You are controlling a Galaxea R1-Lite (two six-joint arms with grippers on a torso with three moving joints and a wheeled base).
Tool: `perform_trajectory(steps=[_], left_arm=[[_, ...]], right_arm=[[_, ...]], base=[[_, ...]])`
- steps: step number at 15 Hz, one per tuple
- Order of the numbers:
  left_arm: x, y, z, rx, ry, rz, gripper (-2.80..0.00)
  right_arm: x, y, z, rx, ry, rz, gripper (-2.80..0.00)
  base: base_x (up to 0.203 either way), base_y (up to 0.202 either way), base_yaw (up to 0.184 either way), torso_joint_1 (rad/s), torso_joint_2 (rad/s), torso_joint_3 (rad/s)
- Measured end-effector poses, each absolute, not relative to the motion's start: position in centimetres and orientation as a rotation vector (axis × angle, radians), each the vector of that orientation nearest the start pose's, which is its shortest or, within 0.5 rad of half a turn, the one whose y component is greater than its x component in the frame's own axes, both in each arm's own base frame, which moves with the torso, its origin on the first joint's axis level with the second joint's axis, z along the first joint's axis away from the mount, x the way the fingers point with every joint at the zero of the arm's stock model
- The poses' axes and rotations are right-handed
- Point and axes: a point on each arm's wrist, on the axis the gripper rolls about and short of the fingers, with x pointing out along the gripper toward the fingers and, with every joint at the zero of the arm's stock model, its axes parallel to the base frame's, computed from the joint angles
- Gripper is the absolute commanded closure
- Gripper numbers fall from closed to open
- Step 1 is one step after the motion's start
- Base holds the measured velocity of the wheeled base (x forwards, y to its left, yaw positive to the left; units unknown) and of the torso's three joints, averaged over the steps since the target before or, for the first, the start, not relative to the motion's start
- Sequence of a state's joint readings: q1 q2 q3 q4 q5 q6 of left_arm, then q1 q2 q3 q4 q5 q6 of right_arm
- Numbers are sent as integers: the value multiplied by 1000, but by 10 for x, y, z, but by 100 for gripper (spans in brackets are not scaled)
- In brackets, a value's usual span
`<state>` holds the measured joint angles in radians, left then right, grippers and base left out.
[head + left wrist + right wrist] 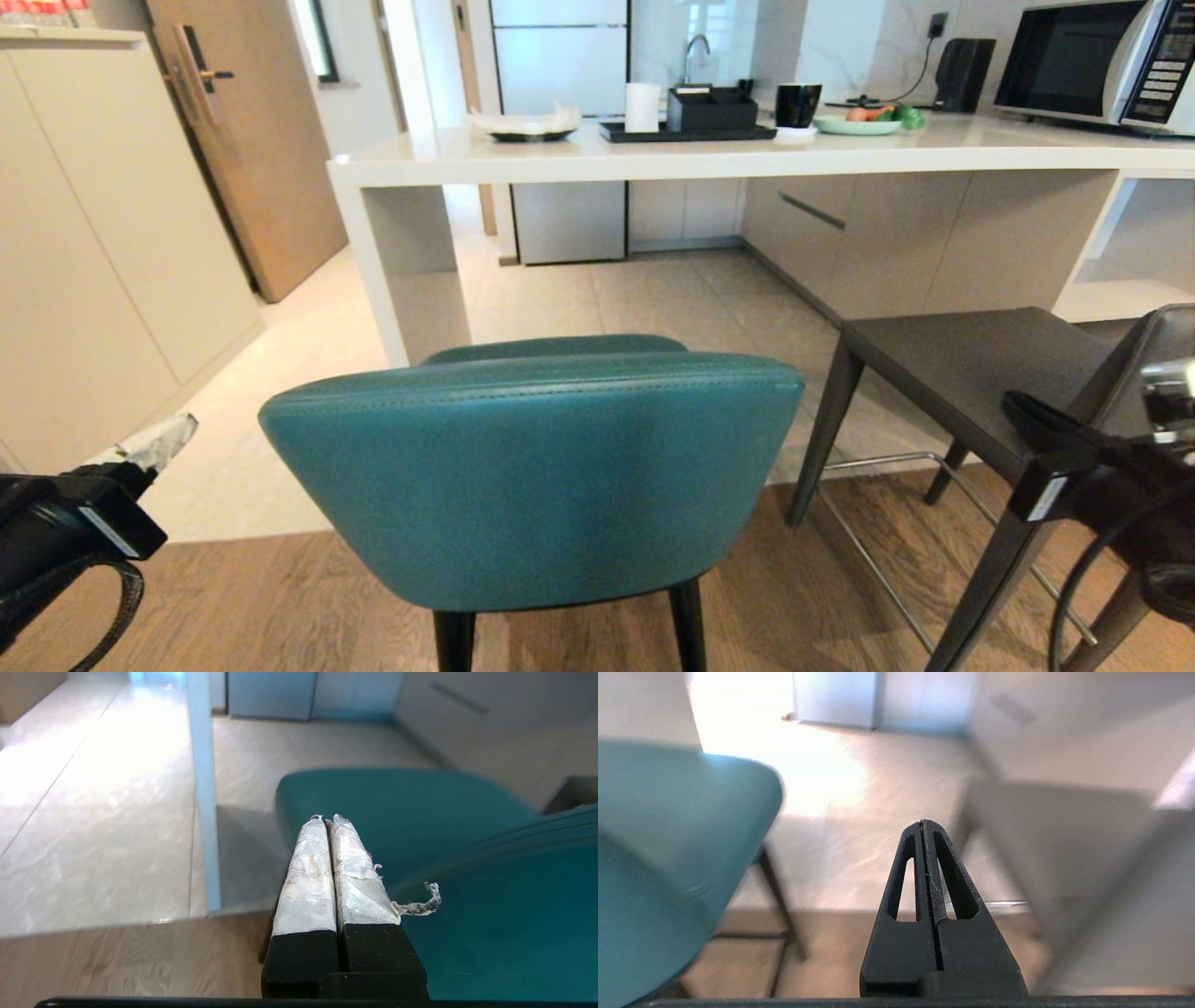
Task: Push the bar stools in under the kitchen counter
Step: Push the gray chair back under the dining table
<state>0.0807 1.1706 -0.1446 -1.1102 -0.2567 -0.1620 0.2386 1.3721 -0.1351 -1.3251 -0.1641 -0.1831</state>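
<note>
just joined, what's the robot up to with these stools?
Nothing is being handled yet. The teal stool and grey stool both stand out from the kitchen counter, not tucked under. The left pincer is shut beside the teal stool's back; the right pincer is shut between the two stools. Neither touches a stool.

2 stools: teal [532,476], grey [971,373]; 1 counter [653,159]

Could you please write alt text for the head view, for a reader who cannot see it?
A teal stool stands back-on in the foreground and a dark grey stool to its right, both short of the white kitchen counter. The shut left gripper and right gripper flank them at the picture's edges.
</note>
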Motion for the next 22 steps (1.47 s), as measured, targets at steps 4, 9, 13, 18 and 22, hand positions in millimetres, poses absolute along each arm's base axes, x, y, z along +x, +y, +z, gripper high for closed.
perform_trajectory(steps=[4, 9, 13, 18, 22], left_arm=[[84, -1, 233, -176, -97, -251, 0], [7, -8, 237, -133, -123, -314, 0], [-38, -12, 235, -40, -175, -375, 0], [-60, -13, 236, 64, -187, -376, 0], [-73, -3, 245, -57, -92, -504, 0]], right_arm=[[112, 16, 210, -184, -184, -8, 0], [21, -2, 232, -195, -173, -103, 0], [-42, -5, 226, -209, -160, -172, 0], [-84, -4, 201, -212, -161, -186, 0], [-89, -3, 174, -131, -118, -151, 0]], base=[[0, 0, 0, 0, 0, 0], [0, 0, 0, 0, 0, 0], [0, 0, 0, 0, 0, 0], [0, 0, 0, 0, 0, 0], [0, 0, 0, 0, 0, 0]])
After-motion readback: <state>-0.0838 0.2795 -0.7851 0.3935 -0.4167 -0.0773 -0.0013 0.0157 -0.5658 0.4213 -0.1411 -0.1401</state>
